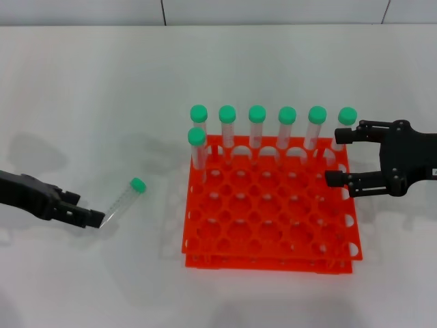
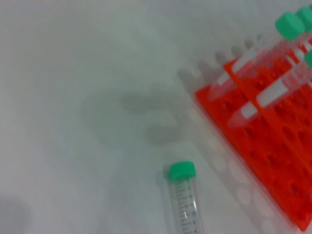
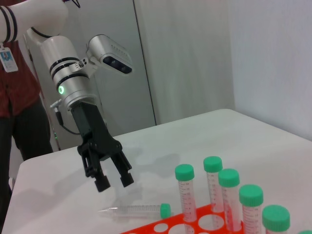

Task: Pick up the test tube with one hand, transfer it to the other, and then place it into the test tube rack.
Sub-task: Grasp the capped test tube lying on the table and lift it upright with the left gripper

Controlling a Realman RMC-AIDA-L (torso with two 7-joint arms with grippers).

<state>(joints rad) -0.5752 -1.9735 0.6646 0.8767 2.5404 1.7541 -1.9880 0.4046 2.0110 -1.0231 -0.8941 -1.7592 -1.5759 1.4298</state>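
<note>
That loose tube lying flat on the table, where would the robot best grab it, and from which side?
Probably around the clear barrel of the test tube, midway between the green cap and the tapered tip. It lies flat on the white table, apart from the test tube rack, so coming straight down from above with fingers straddling its width suits it. The left end effector, open, hovers by the tip end.

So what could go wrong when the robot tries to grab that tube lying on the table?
The test tube lies flat and round, so it might roll away when the open left gripper closes near its pointed tip. Later, the right gripper, open over the test tube rack, could bump the standing tubes.
</note>
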